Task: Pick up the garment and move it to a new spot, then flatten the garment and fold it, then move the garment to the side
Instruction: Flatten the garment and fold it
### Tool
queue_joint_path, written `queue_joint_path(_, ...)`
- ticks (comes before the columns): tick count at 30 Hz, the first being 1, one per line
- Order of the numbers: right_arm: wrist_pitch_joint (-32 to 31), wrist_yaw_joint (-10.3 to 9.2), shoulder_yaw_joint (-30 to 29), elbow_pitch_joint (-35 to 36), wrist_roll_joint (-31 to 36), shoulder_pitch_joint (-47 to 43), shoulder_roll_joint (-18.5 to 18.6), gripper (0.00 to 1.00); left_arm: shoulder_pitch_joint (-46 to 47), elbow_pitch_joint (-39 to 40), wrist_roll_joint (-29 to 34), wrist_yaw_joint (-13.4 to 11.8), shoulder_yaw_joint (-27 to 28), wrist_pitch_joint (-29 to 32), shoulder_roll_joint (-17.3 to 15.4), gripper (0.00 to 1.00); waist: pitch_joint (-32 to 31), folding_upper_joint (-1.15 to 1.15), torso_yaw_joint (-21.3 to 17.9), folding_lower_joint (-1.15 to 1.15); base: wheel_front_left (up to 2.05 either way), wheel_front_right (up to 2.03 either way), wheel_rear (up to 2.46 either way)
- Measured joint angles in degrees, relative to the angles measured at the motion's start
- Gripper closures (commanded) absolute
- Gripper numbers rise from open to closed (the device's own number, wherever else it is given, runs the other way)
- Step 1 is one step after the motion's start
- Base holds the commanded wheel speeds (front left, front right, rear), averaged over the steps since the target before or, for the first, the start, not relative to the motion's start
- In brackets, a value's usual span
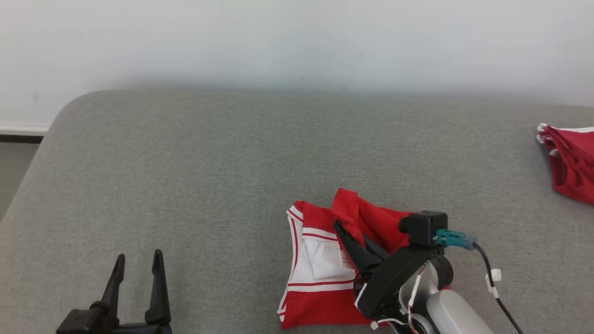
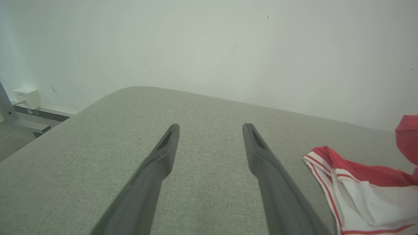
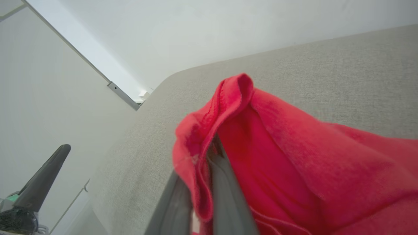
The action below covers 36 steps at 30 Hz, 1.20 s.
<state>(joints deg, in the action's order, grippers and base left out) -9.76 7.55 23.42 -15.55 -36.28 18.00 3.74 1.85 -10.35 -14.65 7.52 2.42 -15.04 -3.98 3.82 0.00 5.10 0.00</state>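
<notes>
The garment (image 1: 315, 260) is red with white bands and stripes and lies partly folded on the grey cushion, right of centre near the front. My right gripper (image 1: 341, 229) is shut on a red fold of the garment (image 3: 277, 147), which it holds raised over the rest; the cloth drapes over both fingers in the right wrist view. Far to the left, near the front edge, my left gripper (image 1: 138, 264) stands open above bare cushion with nothing between its fingers (image 2: 163, 153). The garment's striped edge (image 2: 359, 192) shows at the right of the left wrist view.
A second red garment (image 1: 571, 162) lies at the cushion's far right edge. The grey cushion (image 1: 209, 176) ends in a rounded corner at the back left, with a white wall behind. A white socket box (image 2: 27, 98) sits low on the wall.
</notes>
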Motion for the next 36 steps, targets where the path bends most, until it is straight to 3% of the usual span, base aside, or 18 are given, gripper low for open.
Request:
queue_joint_path(4,2.80,0.00,1.59,-5.04,0.10,1.52,-0.58,1.00,0.75,-0.76,-0.08,0.00,-0.68,0.00,0.09,0.00,0.38,0.00,1.62,0.00,0.00,0.00,0.00)
queue_joint_path(5,3.42,0.00,1.93,-6.30,0.15,2.07,-0.65,0.29,0.84,-0.93,-0.09,0.00,-0.76,0.00,0.09,0.00,0.47,0.00,1.92,0.00,0.00,0.00,0.00)
queue_joint_path(6,3.63,0.00,2.38,-7.48,0.16,2.59,-0.66,0.00,0.90,-1.10,-0.11,0.00,-0.78,0.00,0.10,0.00,0.54,0.00,2.15,0.00,0.00,0.00,0.00)
queue_joint_path(13,9.05,0.00,4.54,-8.38,1.16,5.30,-0.54,0.00,1.01,-1.52,-0.15,0.00,-0.11,0.00,0.08,0.00,0.31,0.00,1.41,0.00,0.00,0.00,0.00)
queue_joint_path(17,13.28,0.00,4.02,-5.64,2.63,5.70,1.81,0.00,0.86,-1.41,-0.09,0.00,0.08,0.00,0.07,0.00,-0.24,0.00,0.28,0.00,0.00,0.00,0.00)
queue_joint_path(26,20.31,0.00,-6.01,1.27,5.68,1.15,7.33,0.00,0.15,-0.07,0.12,0.00,0.34,0.00,-0.15,0.00,-0.82,0.00,-2.20,0.00,0.00,0.00,0.00)
queue_joint_path(36,22.91,0.00,-14.62,6.89,8.68,-9.48,6.91,0.00,-0.76,0.85,0.52,0.00,-0.02,0.00,-0.55,0.00,-0.57,0.00,-5.02,0.00,0.00,0.00,0.00)
